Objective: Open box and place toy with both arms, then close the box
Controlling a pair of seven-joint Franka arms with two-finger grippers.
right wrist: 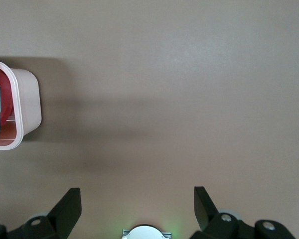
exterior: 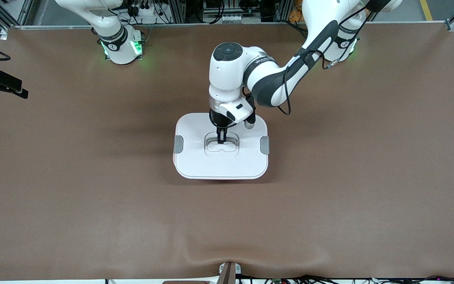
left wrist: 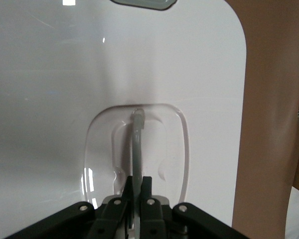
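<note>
I saw the left gripper (exterior: 222,139) clamped on the white lid's grey handle (left wrist: 137,149) of the translucent pink box (right wrist: 25,107); the right gripper (right wrist: 137,206) waited, spread wide.

The lid (exterior: 195,157) of the box looks like smooth white plastic with a soft gloss, catching window glints in the left wrist view; its clips (exterior: 178,144), at 3 and 9 o'clock of the lid in the front view, are matt grey plastic. The handle (left wrist: 138,144) is a thin translucent grey plastic bar. The tub (right wrist: 27,107) is pale pink plastic, semi-matt. The table (exterior: 93,197) wears a matt brown cloth-like cover, slightly rumpled at its 6 o'clock edge. The arm (exterior: 231,75) has glossy white shells.
</note>
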